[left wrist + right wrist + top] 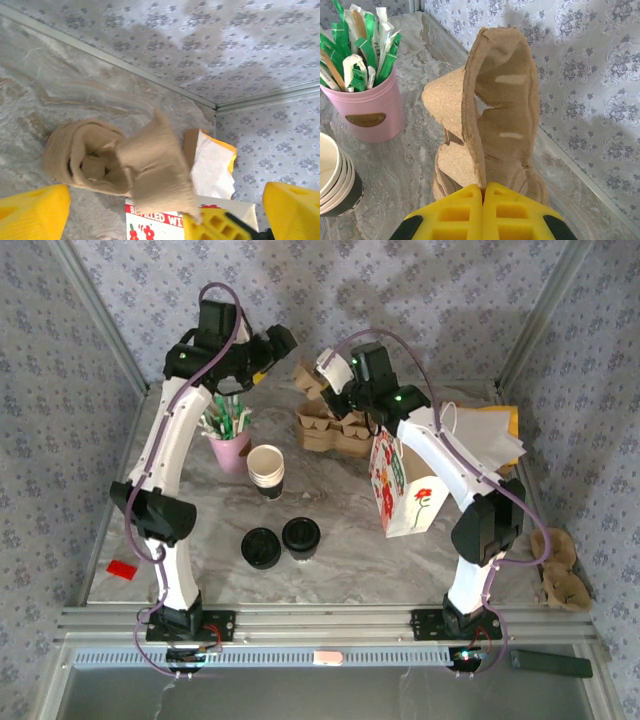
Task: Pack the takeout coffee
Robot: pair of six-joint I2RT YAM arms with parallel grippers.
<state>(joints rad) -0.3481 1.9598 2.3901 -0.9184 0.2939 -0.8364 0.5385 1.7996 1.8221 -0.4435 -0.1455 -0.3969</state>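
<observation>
Up close, the right wrist view showed the right pincer (pixel 483 189) clamped on a brown cup tray (pixel 495 115). From above, the takeout coffee (pixel 301 537) stood on the bench (pixel 350 570) between the arms. Both arms stretched far back. The left pincer (pixel 165 200) was apart.

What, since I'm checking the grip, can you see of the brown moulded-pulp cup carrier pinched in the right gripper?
The brown moulded-pulp cup carrier looks like rough, fibrous cardboard with hollow cup pockets and a notched rim. It stands on edge over the stack of similar carriers by the far wall; whether it clears them I cannot tell. The right gripper pinches its lower edge, fingers shut on it.
</observation>
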